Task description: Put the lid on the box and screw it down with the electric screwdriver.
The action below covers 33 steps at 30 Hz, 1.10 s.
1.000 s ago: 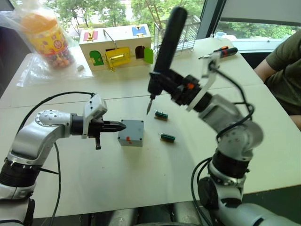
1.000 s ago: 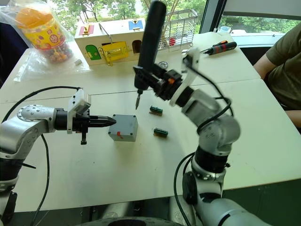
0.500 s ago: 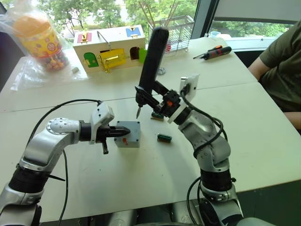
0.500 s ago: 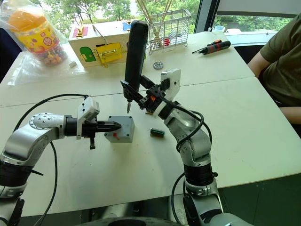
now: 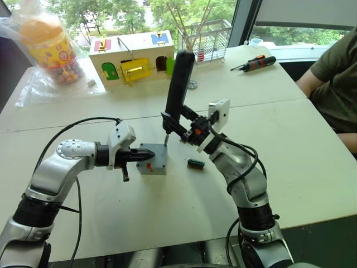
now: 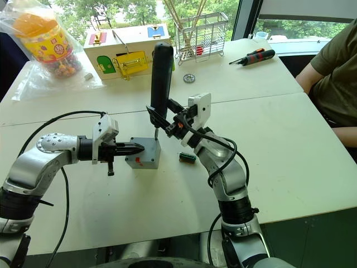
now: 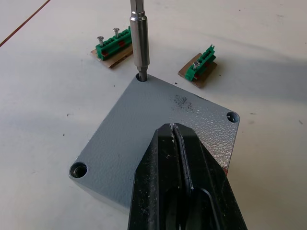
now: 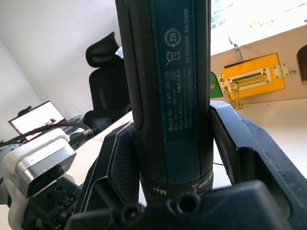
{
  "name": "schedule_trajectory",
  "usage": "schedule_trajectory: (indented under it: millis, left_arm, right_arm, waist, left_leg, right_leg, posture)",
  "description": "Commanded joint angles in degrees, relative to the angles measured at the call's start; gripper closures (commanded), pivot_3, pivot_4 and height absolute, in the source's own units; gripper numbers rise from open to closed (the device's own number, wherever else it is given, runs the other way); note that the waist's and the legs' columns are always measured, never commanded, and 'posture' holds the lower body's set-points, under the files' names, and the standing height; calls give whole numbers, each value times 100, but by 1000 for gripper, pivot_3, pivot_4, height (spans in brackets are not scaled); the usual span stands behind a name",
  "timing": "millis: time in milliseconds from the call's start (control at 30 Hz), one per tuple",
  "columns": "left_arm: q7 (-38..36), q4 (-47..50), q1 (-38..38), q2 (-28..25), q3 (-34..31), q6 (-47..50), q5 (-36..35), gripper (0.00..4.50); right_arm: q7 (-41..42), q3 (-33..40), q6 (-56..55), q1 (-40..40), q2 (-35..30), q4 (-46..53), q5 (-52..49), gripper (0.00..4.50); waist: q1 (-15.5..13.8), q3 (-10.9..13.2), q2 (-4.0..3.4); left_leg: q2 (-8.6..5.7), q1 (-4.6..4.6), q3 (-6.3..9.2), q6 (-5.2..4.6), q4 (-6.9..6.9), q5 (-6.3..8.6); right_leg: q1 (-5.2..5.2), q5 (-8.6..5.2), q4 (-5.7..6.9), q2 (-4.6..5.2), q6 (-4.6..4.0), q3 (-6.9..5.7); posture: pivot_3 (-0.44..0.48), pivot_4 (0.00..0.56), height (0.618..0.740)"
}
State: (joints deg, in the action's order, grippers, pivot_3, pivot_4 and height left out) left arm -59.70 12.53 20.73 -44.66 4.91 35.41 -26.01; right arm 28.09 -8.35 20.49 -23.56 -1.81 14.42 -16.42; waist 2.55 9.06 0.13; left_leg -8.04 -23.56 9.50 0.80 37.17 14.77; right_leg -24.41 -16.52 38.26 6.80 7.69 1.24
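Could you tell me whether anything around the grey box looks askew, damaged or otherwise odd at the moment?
Nothing stands out. The lid sits flat and square on the box, the electric screwdriver in the right gripper stands nearly upright with its bit in a corner hole, and the left gripper rests closed on the lid. Two green screw holders lie beside it.

Both arms: silver-grey rounded metal segments, black joint rings. Black cable loops from left arm toward wrist. White boxy camera housing behind left gripper (image 5: 146,157); fingers (image 7: 180,187) black, tapered, glossy. Matching white housing above right gripper (image 5: 177,126); orange accent near wrist, black cables coil along forearm.
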Motion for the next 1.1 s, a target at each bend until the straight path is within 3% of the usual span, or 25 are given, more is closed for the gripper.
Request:
schedule_trajectory:
  millis: [33,233,600,733,967,1100]
  left_arm:
    - [12,-73,1,-20,61,-6,130,4500]
    - [-9,-129,-90,-30,92,-61,189,4500]
    - [95,-195,-259,56,133,-143,271,4500]
    - [105,-150,-344,58,120,-154,273,4500]
    - [168,-169,-392,121,150,-182,303,4500]
    - [178,-194,-428,161,157,-199,324,4500]
  right_arm:
    - [122,-259,-221,-52,-125,127,130,2574]
    - [253,-783,-151,-20,-356,-65,417,2574]
    - [424,-1095,-343,155,-582,-384,724,2574]
    - [483,-1161,-434,207,-641,-486,789,2574]
    - [460,-1116,-520,339,-551,-934,797,2574]
    - [442,-1043,-512,372,-517,-1040,747,2574]
  waist:
    - [-1,-1,0]
    - [3,-32,-7]
    - [-2,-130,-9]
    - [-17,-136,-5]
    - [-18,-188,-17]
    - [-19,-212,-19]
  left_leg:
    - [0,3,0,0,-1,0]
    - [1,15,-1,-1,-7,1]
    - [2,43,0,-7,-18,6]
    - [2,138,-1,-23,-50,17]
    - [6,221,-8,-27,-109,20]
    - [10,224,-7,-52,-111,34]
  right_leg:
    - [2,0,0,0,0,0]
    - [10,-1,0,0,0,1]
    - [39,-1,-7,-2,0,1]
    - [110,-8,-34,-1,2,4]
    - [173,-15,-65,-1,1,15]
    - [186,-17,-92,-5,3,13]
  posture:
    - [0,150,740]
    - [0,150,740]
    - [0,150,740]
    - [0,150,740]
    - [0,150,740]
    - [0,150,740]
